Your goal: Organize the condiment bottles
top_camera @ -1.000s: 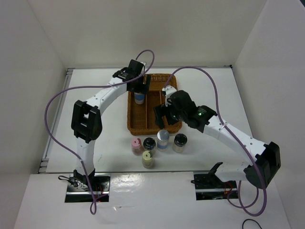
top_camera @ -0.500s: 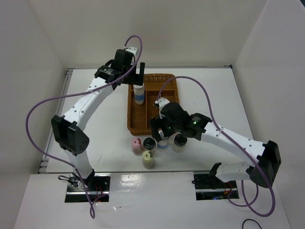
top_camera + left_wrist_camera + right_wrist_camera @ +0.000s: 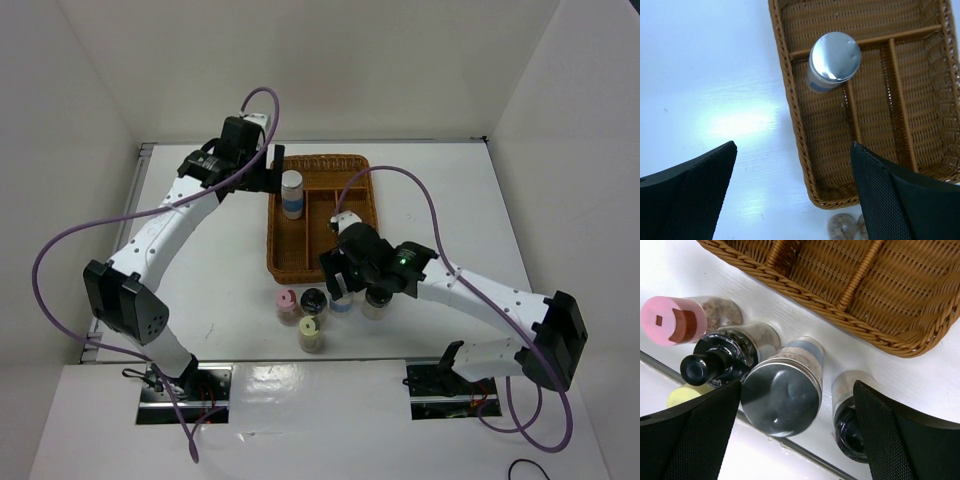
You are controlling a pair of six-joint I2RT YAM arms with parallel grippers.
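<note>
The right hand (image 3: 795,390) is spread wide and grips nothing, with a silver-capped bottle (image 3: 782,395) standing on the table (image 3: 695,275) between and below its fingers. By its left finger crowd a black-topped bottle (image 3: 715,362), a pink-capped bottle (image 3: 675,320) and a yellow-capped bottle (image 3: 682,395); by its right finger stands a second black-topped bottle (image 3: 852,427), and the wicker basket (image 3: 815,310) lies beyond the fingertips. The left hand (image 3: 794,147) is also wide open and empty above that basket's rim, and ahead of its fingertips a second silver-capped bottle (image 3: 835,57) stands upright inside, near the left wall.
</note>
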